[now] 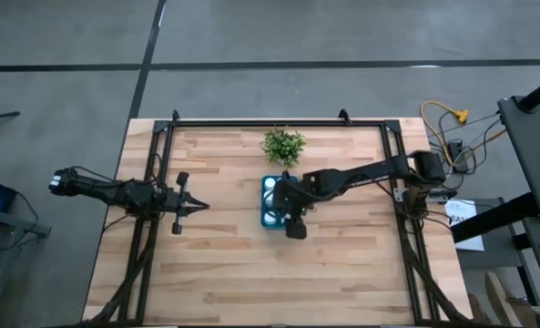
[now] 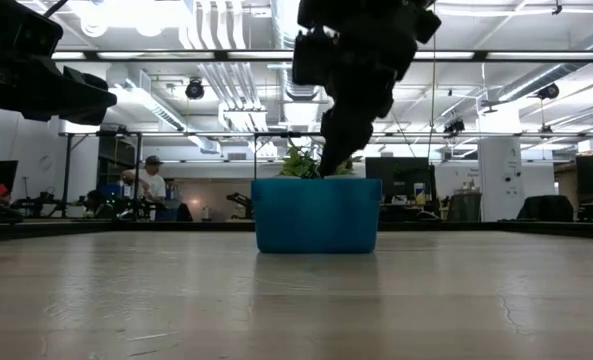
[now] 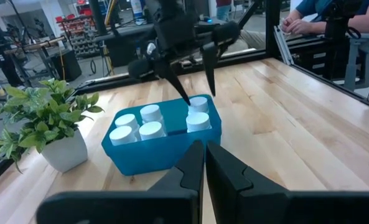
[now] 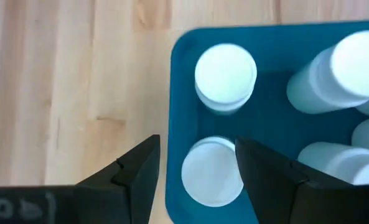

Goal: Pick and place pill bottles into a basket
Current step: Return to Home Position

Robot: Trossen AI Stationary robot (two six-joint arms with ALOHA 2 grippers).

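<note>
The teal basket [image 1: 266, 220] stands at the table's middle, resting on its base [image 2: 316, 215]. Several white pill bottles [image 3: 150, 129] stand upright in it. My right gripper [image 4: 196, 149] is open above the basket's near end. One finger is outside the basket wall [image 4: 175, 74] and one inside. A bottle's cap [image 4: 212, 171] lies between them, and I see a gap on the left side only. The left wrist view shows the gripper from afar [image 3: 200, 93]. My left gripper [image 3: 204, 163] is shut and empty over the table's left part [image 1: 192, 208].
A small green plant in a white pot [image 3: 41, 118] stands just beyond the basket's far end [image 1: 283, 144]. Black frame rails [image 1: 279, 120] run along the table's far and side edges. Bare wood lies near and on both sides of the basket. People sit beyond the table [image 2: 151, 180].
</note>
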